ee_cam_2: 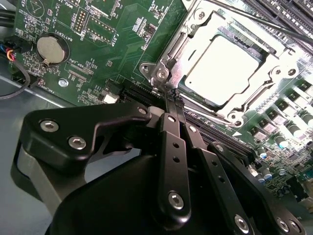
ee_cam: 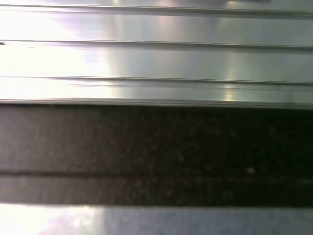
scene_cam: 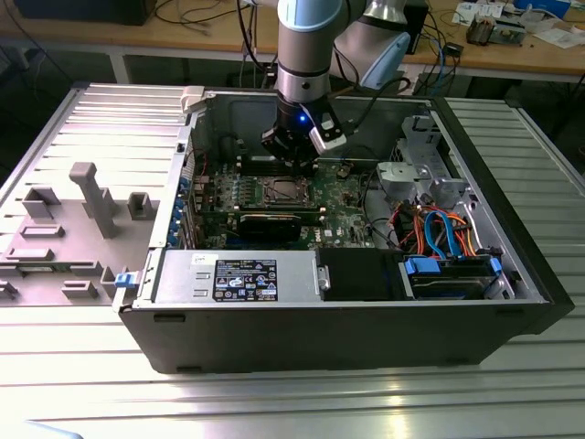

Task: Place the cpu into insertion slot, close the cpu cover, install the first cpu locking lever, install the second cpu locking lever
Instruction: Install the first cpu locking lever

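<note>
The cpu (ee_cam_2: pixel 221 69) sits in its socket on the green board, just beyond the end effector (ee_cam_2: pixel 172 93), with the metal cover (ee_cam_2: pixel 274 73) closed around it. The end effector's two thin fingers are pressed together at the cover's near corner, seemingly at a locking lever. Judging by this, steady pressure without slipping matters.

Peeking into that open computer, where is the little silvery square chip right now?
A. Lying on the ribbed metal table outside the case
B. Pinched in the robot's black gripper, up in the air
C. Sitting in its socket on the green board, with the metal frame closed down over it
C: in the second wrist view the cpu lies in the insertion slot with the cpu cover framing it, just beyond the gripper.
</note>
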Controlling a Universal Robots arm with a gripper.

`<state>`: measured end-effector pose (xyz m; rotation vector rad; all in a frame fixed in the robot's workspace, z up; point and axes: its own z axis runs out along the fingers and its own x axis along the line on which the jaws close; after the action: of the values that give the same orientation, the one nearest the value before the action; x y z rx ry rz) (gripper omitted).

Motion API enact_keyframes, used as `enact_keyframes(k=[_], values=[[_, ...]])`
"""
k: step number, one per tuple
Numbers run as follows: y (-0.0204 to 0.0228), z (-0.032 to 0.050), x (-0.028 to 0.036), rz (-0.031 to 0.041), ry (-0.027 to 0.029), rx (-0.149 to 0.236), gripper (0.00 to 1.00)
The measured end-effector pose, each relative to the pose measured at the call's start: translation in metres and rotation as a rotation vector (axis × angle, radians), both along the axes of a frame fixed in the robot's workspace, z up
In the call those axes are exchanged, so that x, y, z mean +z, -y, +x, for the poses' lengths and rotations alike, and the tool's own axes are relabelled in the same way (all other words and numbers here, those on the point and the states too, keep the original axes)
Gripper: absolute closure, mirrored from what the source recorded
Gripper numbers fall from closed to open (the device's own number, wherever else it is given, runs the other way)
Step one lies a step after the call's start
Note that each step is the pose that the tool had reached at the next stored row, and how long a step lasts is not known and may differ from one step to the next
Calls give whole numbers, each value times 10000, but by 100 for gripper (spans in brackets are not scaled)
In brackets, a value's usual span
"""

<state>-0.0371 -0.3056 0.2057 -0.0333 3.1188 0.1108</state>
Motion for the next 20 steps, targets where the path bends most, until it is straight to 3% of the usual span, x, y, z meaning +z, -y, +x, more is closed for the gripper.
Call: enact_keyframes(k=[8, 13, 14, 16, 17, 20], values=[[1, 0, -17, -140, -3, 0, 89], [0, 1, -40, -147, -3, -2, 89], [1, 1, -40, -126, -4, -1, 89], [0, 1, -41, 137, -6, 0, 89], [0, 1, -42, 203, -5, 0, 89], [-1, 1, -21, 218, -2, -1, 89]])
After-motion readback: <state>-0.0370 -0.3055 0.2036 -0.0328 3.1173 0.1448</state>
